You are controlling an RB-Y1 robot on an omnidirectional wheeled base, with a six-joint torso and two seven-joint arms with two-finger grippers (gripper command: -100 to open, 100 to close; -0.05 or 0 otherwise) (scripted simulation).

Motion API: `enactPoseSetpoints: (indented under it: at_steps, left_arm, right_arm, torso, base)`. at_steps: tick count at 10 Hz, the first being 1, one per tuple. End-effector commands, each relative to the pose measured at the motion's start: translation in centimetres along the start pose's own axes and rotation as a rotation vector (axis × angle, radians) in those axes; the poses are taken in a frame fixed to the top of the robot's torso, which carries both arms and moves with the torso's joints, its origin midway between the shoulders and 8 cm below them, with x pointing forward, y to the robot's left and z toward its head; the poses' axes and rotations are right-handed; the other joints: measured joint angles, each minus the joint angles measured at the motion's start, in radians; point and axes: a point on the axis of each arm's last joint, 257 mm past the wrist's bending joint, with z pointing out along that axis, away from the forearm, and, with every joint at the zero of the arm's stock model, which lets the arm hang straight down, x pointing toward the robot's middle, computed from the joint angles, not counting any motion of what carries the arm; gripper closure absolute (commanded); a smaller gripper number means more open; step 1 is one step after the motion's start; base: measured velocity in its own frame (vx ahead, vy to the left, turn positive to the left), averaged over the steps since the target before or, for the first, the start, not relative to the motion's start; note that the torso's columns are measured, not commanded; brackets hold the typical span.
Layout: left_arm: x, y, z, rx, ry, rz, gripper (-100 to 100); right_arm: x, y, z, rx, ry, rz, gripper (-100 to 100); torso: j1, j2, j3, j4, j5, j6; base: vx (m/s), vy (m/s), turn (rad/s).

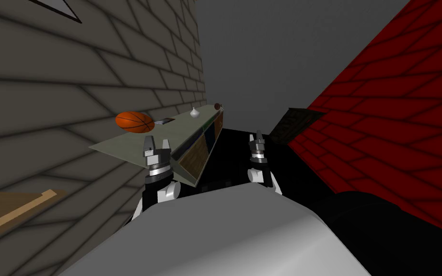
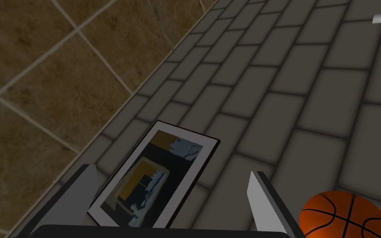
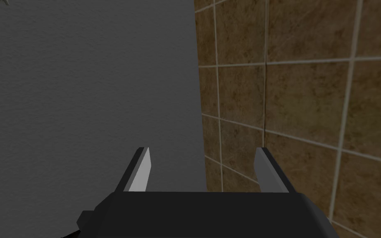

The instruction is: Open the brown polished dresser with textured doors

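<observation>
Right now: one dresser, two grippers, both with fingers spread and holding nothing.
I count one dresser (image 1: 129, 145), grey-green on top with brown textured front panels, against the brick wall on my left. On its top sit one orange basketball (image 1: 134, 121), one flat dark-faced item (image 1: 165, 121), one white vase (image 1: 194, 113) and one small brown ball (image 1: 217, 106) at the far end. My left gripper (image 1: 157, 142) hangs over the top's near corner, the front panels just beside it. My right gripper (image 1: 256, 138) is before the dresser's front, apart from it, over a black area.
</observation>
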Motion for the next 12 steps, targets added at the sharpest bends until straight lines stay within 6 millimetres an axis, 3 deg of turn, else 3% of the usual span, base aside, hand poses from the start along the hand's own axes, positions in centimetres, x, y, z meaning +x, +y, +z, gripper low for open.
enactPoseSetpoints:
  at_steps: [1,9,10,12]
  left_arm:
    - [0.0,0.0,0.0,0.000,0.000,0.000,0]
    - [0.0,0.0,0.0,0.000,0.000,0.000,0]
    - [0.3,0.6,-0.2,-0.008,0.030,0.014,-100]
    - [0.7,1.9,-0.6,-0.029,0.070,0.036,-100]
  right_arm:
    - [0.0,0.0,0.0,0.000,0.000,0.000,0]
    - [0.0,0.0,0.0,0.000,0.000,0.000,0]
    - [0.0,0.0,0.0,0.000,0.000,0.000,0]
    - [0.0,0.0,0.0,0.000,0.000,0.000,0]
  torso:
    - [0.000,0.040,-0.082,0.041,0.000,0.000]
    - [0.000,0.618,-1.234,0.617,0.000,0.000]
    - [0.000,0.691,-1.382,0.691,0.000,0.000]
    - [-0.001,0.733,-1.472,0.733,0.000,0.000]
  base:
    - [0.000,0.000,0.000]
    - [0.000,0.000,0.000]
    - [0.027,-0.015,0.028]
    - [0.060,-0.042,0.043]
